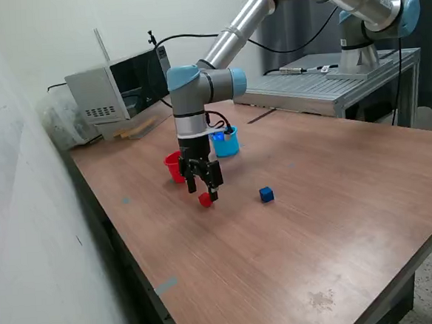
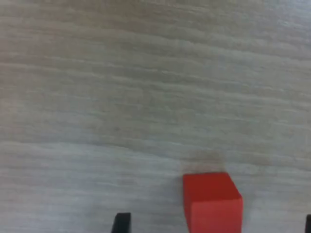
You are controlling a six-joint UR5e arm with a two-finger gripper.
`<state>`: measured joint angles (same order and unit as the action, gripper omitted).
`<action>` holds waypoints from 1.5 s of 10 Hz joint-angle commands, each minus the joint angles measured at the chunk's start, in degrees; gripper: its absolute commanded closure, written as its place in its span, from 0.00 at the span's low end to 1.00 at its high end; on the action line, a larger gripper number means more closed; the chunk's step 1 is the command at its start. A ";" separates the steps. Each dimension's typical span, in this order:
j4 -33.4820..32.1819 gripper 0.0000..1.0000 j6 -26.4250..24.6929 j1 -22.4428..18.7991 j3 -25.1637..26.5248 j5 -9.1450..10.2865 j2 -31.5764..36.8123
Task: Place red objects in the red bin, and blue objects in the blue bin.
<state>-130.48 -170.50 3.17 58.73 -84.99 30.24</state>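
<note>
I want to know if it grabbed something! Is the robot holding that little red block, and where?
No, nothing is held yet. The gripper is open above the red cube, which sits on the table between its fingers.

Even indoor light, sharp exterior view, soft wrist view.

The exterior view is evenly and brightly lit from overhead; the wooden table [image 1: 315,199] shows a pale sheen toward 3 o'clock, and only short, faint shadows are cast beneath the gripper [image 1: 203,184] and the blue cube [image 1: 266,195]. A saturated blue patch stands out against the blue cup [image 1: 226,143]. Focus is held across the scene, with mild softness at the far background toward 1 o'clock. The wrist view is washed out and blurred: wood grain is smeared, the red cube [image 2: 212,203] at 5 o'clock has soft edges, and a dim smudge of shadow lies just above it. Fingertips [image 2: 121,223] are seen as dark, unfocused shapes.
</note>
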 commanded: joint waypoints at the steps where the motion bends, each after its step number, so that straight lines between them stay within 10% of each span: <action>1: 0.49 1.00 1.47 0.00 -0.02 0.00 -0.01; 10: 1.28 1.00 -3.59 0.08 -1.34 -1.06 3.67; 15: 1.02 1.00 -14.32 2.10 0.24 -6.32 8.95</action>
<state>-129.34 -181.57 4.33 58.12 -89.89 37.63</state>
